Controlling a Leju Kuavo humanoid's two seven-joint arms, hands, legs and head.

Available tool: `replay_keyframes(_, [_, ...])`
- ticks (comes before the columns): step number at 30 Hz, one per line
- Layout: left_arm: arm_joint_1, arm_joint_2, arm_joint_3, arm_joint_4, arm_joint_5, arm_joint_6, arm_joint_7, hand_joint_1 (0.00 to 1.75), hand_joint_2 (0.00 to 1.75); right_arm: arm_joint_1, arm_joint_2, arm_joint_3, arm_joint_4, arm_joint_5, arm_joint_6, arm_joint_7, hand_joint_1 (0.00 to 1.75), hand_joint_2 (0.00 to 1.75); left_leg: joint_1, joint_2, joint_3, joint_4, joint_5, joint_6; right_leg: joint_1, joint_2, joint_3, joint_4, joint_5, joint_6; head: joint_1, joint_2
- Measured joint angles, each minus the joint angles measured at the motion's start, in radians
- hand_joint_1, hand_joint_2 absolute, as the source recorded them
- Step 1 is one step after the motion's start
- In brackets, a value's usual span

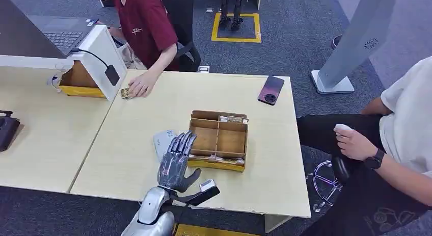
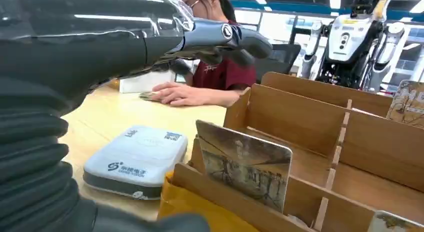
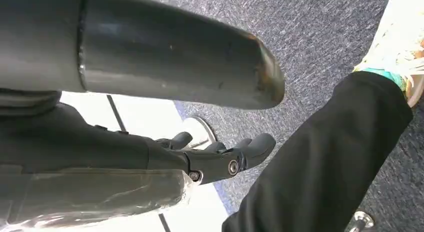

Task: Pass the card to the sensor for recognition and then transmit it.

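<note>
My left hand (image 1: 176, 162) hovers low over the pale wooden table, fingers stretched forward and apart, holding nothing. Its fingertips lie over the white card sensor (image 1: 164, 140), a flat rounded box, just left of the wooden divided card box (image 1: 219, 140). In the left wrist view my fingers (image 2: 220, 34) reach out above the sensor (image 2: 136, 159), and a picture card (image 2: 245, 164) stands upright in the nearest slot of the box (image 2: 310, 117). More cards lie in the far slot (image 1: 232, 119). My right hand (image 3: 215, 157) hangs beside the table over the carpet, fingers loose, holding nothing.
A person in a red shirt (image 1: 145, 22) sits across, one hand (image 1: 138, 85) resting on a small card on the table. Another seated person (image 1: 402, 129) is close on the right. A dark phone (image 1: 271, 89) lies at the far right. A white stand (image 1: 102, 57) holds a laptop.
</note>
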Motion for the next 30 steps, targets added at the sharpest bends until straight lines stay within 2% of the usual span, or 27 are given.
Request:
replay_keyframes(2, [-0.005, 0.000, 0.000, 0.018, 0.029, 0.000, -0.016, 1.75, 1.75, 0.000, 0.000, 0.000, 0.000, 0.000, -0.002, 0.000, 0.00, 0.00, 0.000, 0.000, 0.000, 0.000, 0.000, 0.000, 0.000, 0.000, 0.000, 0.000, 0.000, 0.000, 0.000, 0.000])
replay_keyframes(3, [-0.005, 0.000, 0.003, 0.023, 0.033, 0.000, -0.021, 1.57, 1.75, 0.000, 0.000, 0.000, 0.000, 0.000, -0.002, 0.000, 0.00, 0.00, 0.000, 0.000, 0.000, 0.000, 0.000, 0.000, 0.000, 0.000, 0.000, 0.000, 0.000, 0.000, 0.000, 0.000])
replay_keyframes(6, [-0.006, -0.008, 0.020, 0.034, 0.045, 0.000, -0.041, 1.66, 1.75, 0.000, 0.000, 0.000, 0.000, 0.000, -0.002, 0.000, 0.00, 0.00, 0.000, 0.000, 0.000, 0.000, 0.000, 0.000, 0.000, 0.000, 0.000, 0.000, 0.000, 0.000, 0.000, 0.000])
replay_keyframes(7, [-0.006, -0.010, 0.026, 0.039, 0.051, 0.000, -0.050, 1.75, 1.75, 0.000, 0.000, 0.000, 0.000, 0.000, -0.002, 0.000, 0.00, 0.00, 0.000, 0.000, 0.000, 0.000, 0.000, 0.000, 0.000, 0.000, 0.000, 0.000, 0.000, 0.000, 0.000, 0.000])
replay_keyframes(15, [-0.015, -0.025, 0.055, 0.069, 0.097, 0.005, -0.090, 1.75, 1.75, 0.000, 0.000, 0.000, 0.000, 0.000, -0.003, 0.000, 0.00, 0.00, 0.000, 0.000, 0.000, 0.000, 0.000, 0.000, 0.000, 0.000, 0.000, 0.000, 0.000, 0.000, 0.000, 0.000])
replay_keyframes(30, [-0.017, -0.032, 0.067, 0.077, 0.096, 0.007, -0.095, 1.75, 1.75, 0.000, 0.000, 0.000, 0.000, 0.000, -0.003, 0.000, 0.00, 0.00, 0.000, 0.000, 0.000, 0.000, 0.000, 0.000, 0.000, 0.000, 0.000, 0.000, 0.000, 0.000, 0.000, 0.000])
